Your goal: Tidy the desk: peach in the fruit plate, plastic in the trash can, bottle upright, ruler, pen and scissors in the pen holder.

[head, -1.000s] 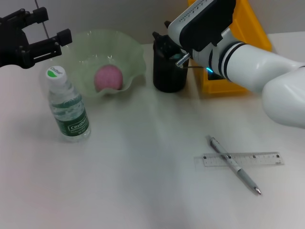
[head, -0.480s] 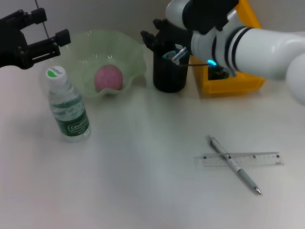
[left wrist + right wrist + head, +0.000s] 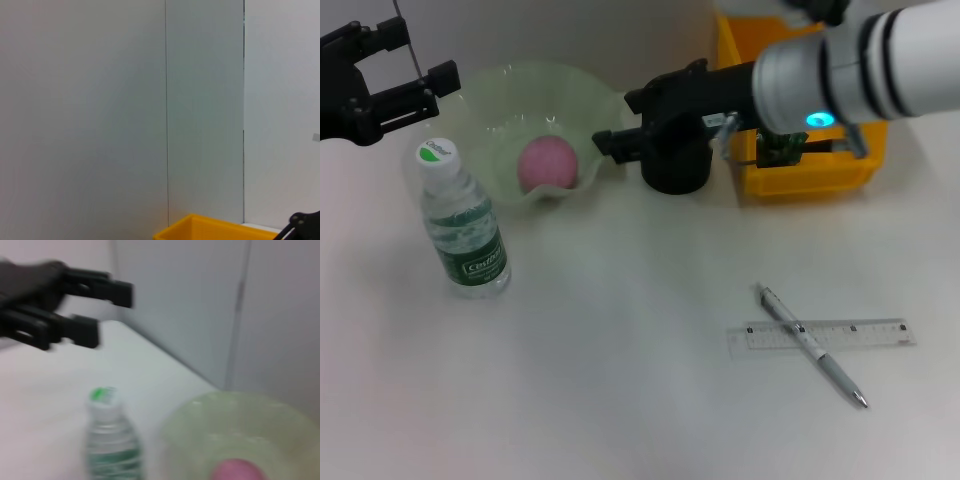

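White desk (image 3: 620, 380), pale wall behind. The pen (image 3: 810, 345) lies flat near right, crossing over the ruler (image 3: 820, 334), its tip pointing near-right while the ruler runs left to right. Right gripper (image 3: 620, 120) hovers, fingers spread, by the pen holder (image 3: 675, 165). Left gripper (image 3: 410, 65) hangs spread at far left, above the upright bottle (image 3: 465, 225).

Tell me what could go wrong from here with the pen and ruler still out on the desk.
The pen lies across the ruler, so grabbing one may drag or flick the other. The right gripper hangs open beside the pen holder and the fruit plate; a careless swing could knock either. The clear ruler lies flat, so fingers may slip off it.
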